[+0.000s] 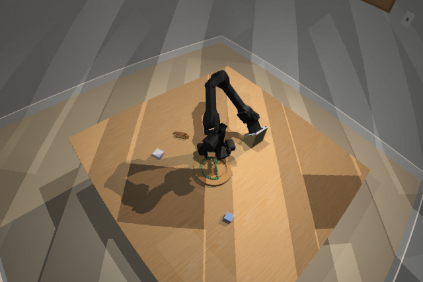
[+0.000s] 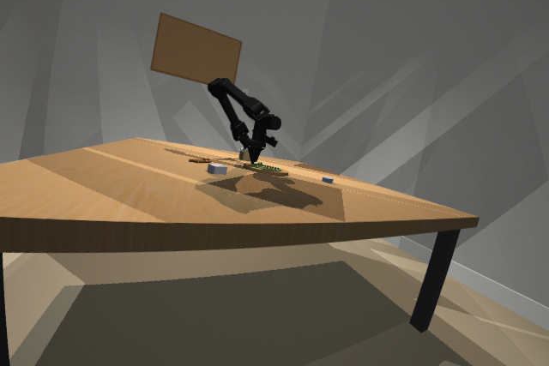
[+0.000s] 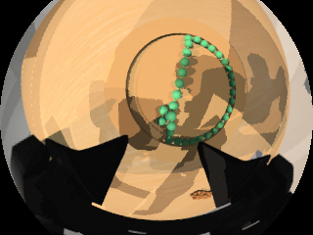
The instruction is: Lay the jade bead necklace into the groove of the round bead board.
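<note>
The jade bead necklace [image 1: 209,168] [image 2: 266,167] [image 3: 225,72] lies on the round wooden bead board [image 1: 225,176] [image 2: 279,172] [image 3: 140,72]. In the wrist view its right arc follows the board's groove. Its other strand cuts straight across the board's middle and bunches at the near edge. My gripper [image 1: 213,156] [image 2: 254,161] [image 3: 164,143] is open and empty. It hovers just above the near rim of the board, with the bunched beads lying between and just beyond the spread fingers.
A small brown bead pile [image 1: 180,135] [image 2: 199,159] lies left of the arm. A pale block [image 1: 157,153] [image 2: 216,169] sits left of the board, and a blue block [image 1: 228,216] [image 2: 327,179] lies in front of it. A grey stand [image 1: 256,136] sits by the arm's base.
</note>
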`<state>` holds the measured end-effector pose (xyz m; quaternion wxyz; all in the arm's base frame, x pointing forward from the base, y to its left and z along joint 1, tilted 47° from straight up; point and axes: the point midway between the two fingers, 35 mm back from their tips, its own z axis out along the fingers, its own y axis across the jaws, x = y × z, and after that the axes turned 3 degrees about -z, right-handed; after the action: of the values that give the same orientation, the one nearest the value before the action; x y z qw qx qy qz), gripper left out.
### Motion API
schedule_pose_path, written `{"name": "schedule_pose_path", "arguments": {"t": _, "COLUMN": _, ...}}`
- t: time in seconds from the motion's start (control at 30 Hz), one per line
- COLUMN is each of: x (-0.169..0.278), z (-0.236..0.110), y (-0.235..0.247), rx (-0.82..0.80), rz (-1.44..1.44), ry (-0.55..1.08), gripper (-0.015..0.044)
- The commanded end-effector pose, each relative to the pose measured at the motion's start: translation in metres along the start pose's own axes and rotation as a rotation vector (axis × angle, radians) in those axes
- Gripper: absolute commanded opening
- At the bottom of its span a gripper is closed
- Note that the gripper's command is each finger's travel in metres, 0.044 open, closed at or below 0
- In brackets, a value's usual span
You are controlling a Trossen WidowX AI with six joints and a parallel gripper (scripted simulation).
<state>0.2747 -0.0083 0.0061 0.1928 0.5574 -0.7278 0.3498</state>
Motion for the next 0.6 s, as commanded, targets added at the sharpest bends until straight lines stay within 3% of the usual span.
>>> {"name": "schedule_pose_path", "arguments": {"t": 0.0, "x": 0.000, "z": -0.005, "y": -0.002, "rx": 0.003, "rz": 0.304, "ry": -0.003, "gripper": 0.0282}}
{"name": "schedule_pose_path", "arguments": {"t": 0.2, "x": 0.000, "z": -0.012, "y": -0.004, "rx": 0.002, "rz": 0.862, "ry": -0.004, "gripper": 0.0125}}
{"name": "schedule_pose_path", "arguments": {"t": 0.37, "x": 0.000, "z": -0.018, "y": -0.004, "rx": 0.001, "rz": 1.313, "ry": -0.005, "gripper": 0.0120}}
{"name": "schedule_pose_path", "arguments": {"t": 0.57, "x": 0.000, "z": -0.023, "y": -0.005, "rx": 0.000, "rz": 1.579, "ry": -0.005, "gripper": 0.0120}}
